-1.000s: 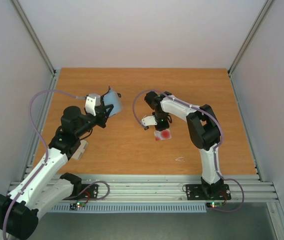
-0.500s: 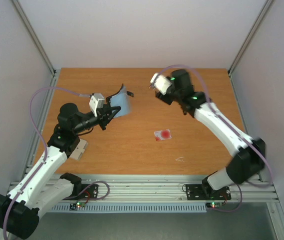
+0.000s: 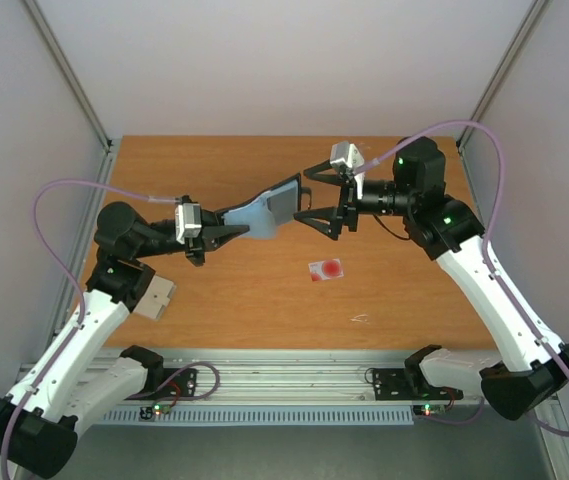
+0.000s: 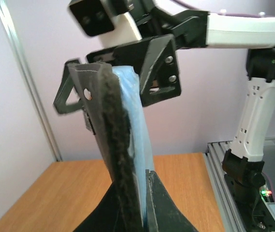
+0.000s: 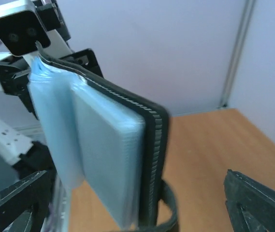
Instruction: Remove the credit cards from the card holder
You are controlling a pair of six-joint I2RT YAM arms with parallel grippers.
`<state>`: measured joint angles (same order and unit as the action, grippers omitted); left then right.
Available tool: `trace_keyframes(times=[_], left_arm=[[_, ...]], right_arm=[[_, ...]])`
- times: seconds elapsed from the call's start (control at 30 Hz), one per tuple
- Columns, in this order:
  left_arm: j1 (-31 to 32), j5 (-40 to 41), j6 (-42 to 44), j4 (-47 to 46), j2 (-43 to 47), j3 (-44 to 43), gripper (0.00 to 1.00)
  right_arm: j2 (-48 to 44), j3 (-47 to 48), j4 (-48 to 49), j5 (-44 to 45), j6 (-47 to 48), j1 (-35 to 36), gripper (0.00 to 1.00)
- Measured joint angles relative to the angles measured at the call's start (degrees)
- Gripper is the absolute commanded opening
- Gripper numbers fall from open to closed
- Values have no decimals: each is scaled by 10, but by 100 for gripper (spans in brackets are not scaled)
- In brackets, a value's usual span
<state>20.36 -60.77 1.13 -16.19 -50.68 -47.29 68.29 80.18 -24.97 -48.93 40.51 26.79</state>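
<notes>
- Here, the left gripper is closed in a pinch on one end of the small black folding card holder with pale blue plastic sleeves inside, holding it up clear of the orange-brown wooden table
- In the left wrist view its two dark fingers press on either side of the card holder's near end. The holder stands straight out ahead of them, with the black stitched cover on one side and the blue sleeves on the other
- The right gripper faces the left gripper head-on, its fingers spread wide
- The card holder's free end sits just at the mouth of that gap, with one black finger to each side of it; neither finger is seen pressing on it
- In the right wrist view the card holder fills the space straight ahead of the right gripper, between the two fingers at the bottom corners. It is partly folded open, with the blue sleeves toward one finger and the ribbed black cover edge near the middle
- Which cards sit in the sleeves cannot be told
- A thin whitish card with a red round spot lies flat on the table, below the right gripper and nearer that arm's base. It is apart from both grippers and from the card holder
</notes>
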Motion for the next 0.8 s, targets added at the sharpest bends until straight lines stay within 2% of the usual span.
trace_keyframes(times=[0.13,0.2,0.33,0.43,0.53,0.6,0.7,0.73,0.8], left_arm=[[9,-21,27,-8,1,0,0],[13,-28,36,-9,1,0,0],[16,-31,43,-9,5,0,0],[19,-29,45,-9,9,0,0],[21,-11,31,-8,15,0,1],[23,13,9,-3,18,0,14],[27,52,-19,6,23,4,45],[28,73,-30,10,24,5,51],[30,120,-50,24,26,9,56]], right_arm=[[24,1,-9,-53,-31,2,87],[34,1,-16,-68,-42,3,79],[39,1,-17,-86,-54,6,40],[40,2,-18,-105,-64,9,21],[43,9,-30,-117,-71,17,7],[46,13,-34,-129,-75,24,1],[46,16,-42,-119,-87,27,1],[47,18,-49,-111,-91,28,1],[50,28,-68,-83,-103,29,1]])
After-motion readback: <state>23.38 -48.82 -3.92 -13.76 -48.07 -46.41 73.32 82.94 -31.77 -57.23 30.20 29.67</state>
